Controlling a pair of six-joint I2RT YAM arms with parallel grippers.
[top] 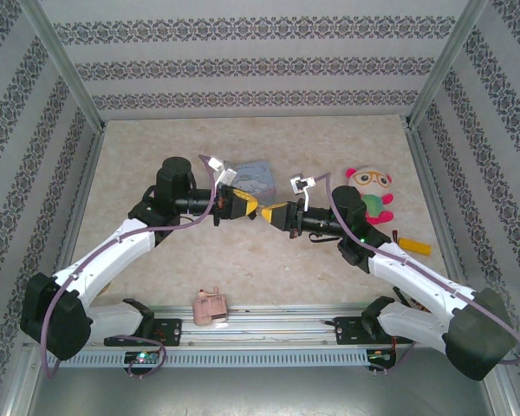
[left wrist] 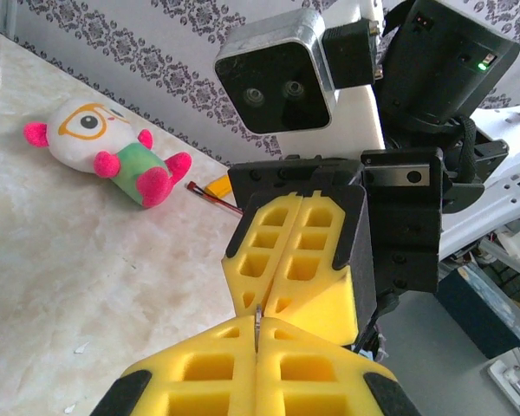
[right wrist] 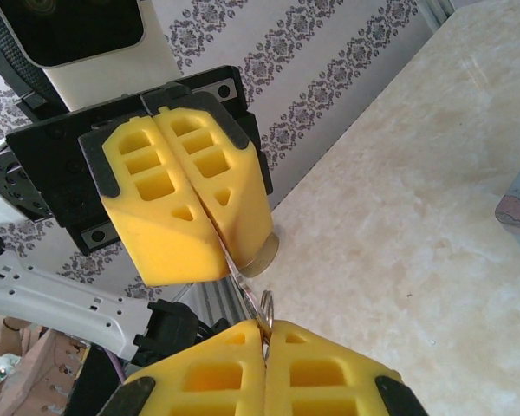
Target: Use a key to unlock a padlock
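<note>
Left wrist view, thin grey key [left wrist: 256, 328] clamped between closed left fingers [left wrist: 199, 373]

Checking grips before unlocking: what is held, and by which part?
A thin metal sliver, likely the key, is pinched at one end by the shut left gripper, at the other by the shut right gripper.

A lab test booth — wallpapered panels [top: 243, 69], aluminium frame [top: 69, 69].

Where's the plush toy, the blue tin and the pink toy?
Plush toy [top: 368, 181]: top view, its white face.
Blue tin [top: 254, 176]: top view, its top.
Pink toy [top: 210, 307]: top view, its middle.
</note>
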